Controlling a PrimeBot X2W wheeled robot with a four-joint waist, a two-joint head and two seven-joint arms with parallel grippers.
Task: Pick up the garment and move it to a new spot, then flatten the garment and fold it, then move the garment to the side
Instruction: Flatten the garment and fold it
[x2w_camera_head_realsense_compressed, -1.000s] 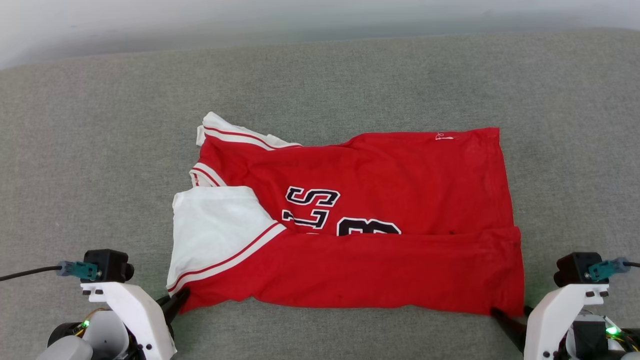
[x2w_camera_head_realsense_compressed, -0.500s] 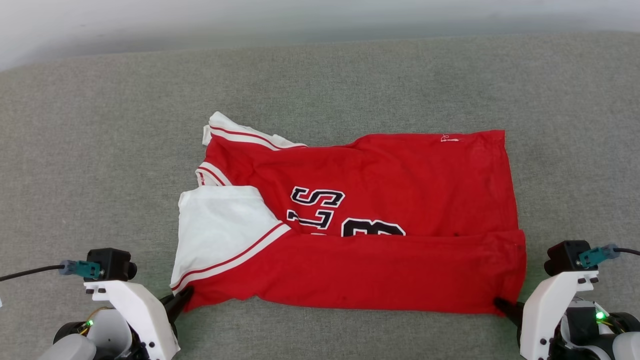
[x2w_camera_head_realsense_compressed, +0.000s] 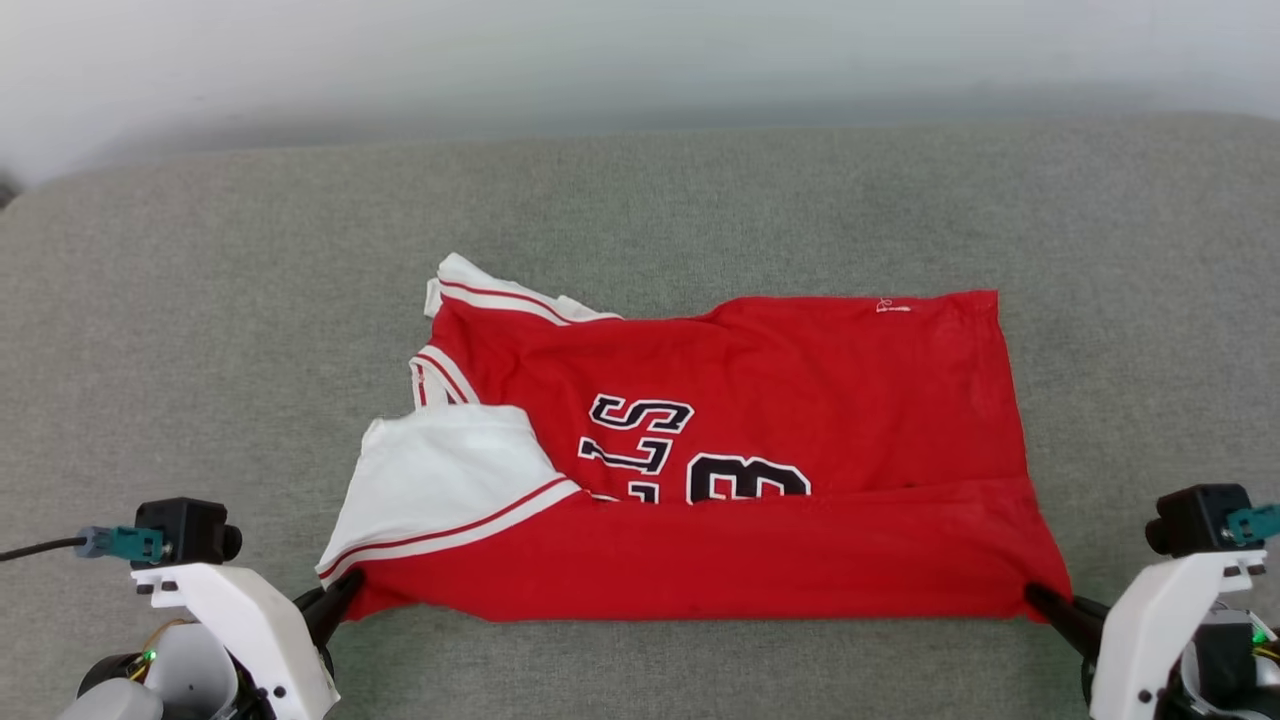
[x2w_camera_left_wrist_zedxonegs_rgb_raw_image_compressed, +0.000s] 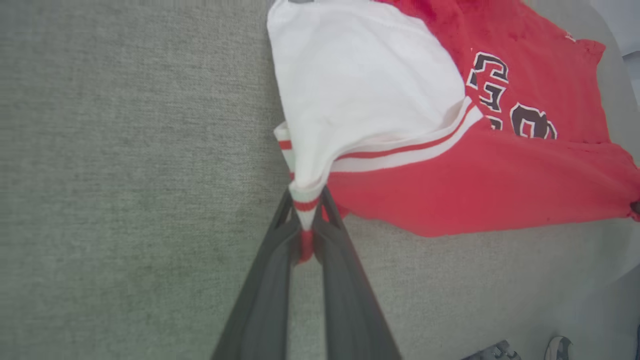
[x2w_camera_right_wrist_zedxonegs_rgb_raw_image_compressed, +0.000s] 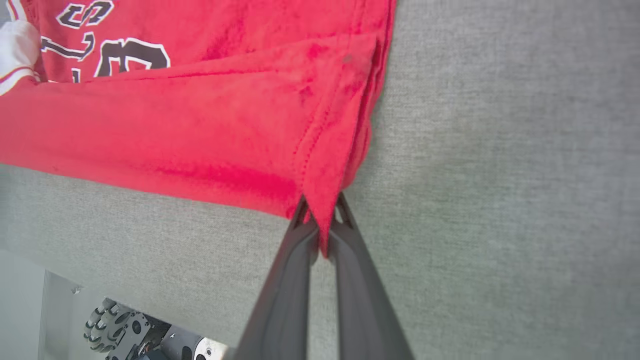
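A grey fabric surface (x2w_camera_head_realsense_compressed: 200, 300) is overlain by the garment (x2w_camera_head_realsense_compressed: 760, 400), stretched between both claws. Its striped sleeve corner is clamped in the left gripper (x2w_camera_left_wrist_zedxonegs_rgb_raw_image_compressed: 306, 196), its red hem corner in the right gripper (x2w_camera_right_wrist_zedxonegs_rgb_raw_image_compressed: 322, 201).

White arms (x2w_camera_head_realsense_compressed: 240, 630), dark fingers (x2w_camera_left_wrist_zedxonegs_rgb_raw_image_compressed: 260, 300)
Each arm carries a black camera block (x2w_camera_head_realsense_compressed: 185, 530) with a teal plug (x2w_camera_head_realsense_compressed: 125, 543); a black cable (x2w_camera_head_realsense_compressed: 40, 549) runs from the left plug. Green lights (x2w_camera_head_realsense_compressed: 148, 656) glow near the wrists. The left pincer (x2w_camera_head_realsense_compressed: 345, 592) and right pincer (x2w_camera_head_realsense_compressed: 1040, 598) taper to slim points.
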